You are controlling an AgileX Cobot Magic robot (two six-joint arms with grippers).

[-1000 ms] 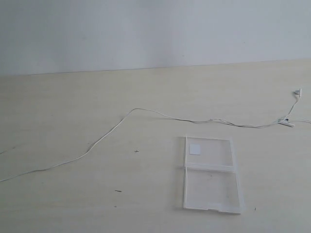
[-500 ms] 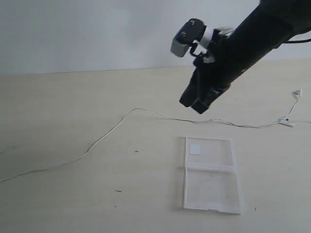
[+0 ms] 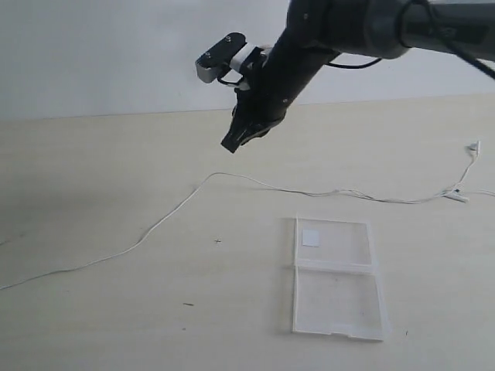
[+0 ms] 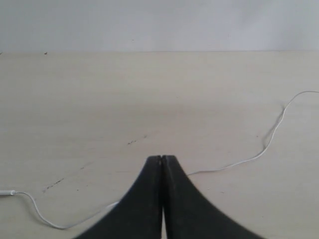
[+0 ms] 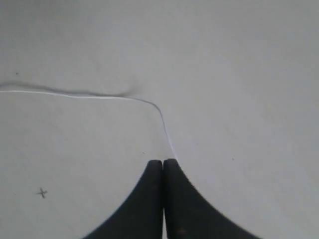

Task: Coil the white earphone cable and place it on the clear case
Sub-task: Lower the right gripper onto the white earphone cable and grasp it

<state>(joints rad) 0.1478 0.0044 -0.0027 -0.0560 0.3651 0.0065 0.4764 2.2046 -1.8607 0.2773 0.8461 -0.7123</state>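
- White earphone cable (image 3: 263, 185) is in neither gripper. The right gripper (image 3: 234, 144) has its jaws pressed together on nothing, and the left gripper (image 4: 161, 158) is likewise closed and empty.
- A second ago no arm showed. The right arm has since swung in from the right and now hovers above the cable's bend, slightly to the far side of it (cable and case have not shifted).
- This looks like the approach to a first pick, so the jaws must open before they descend.
- The cable lies uncoiled from the near left, through the bend, to the earbuds (image 3: 473, 147) at far right.
- The clear case (image 3: 336, 297) lies open and flat at near right, apart from the cable.
- Bare table (image 3: 93, 154) surrounds the bend. The cable runs off the left edge of view.
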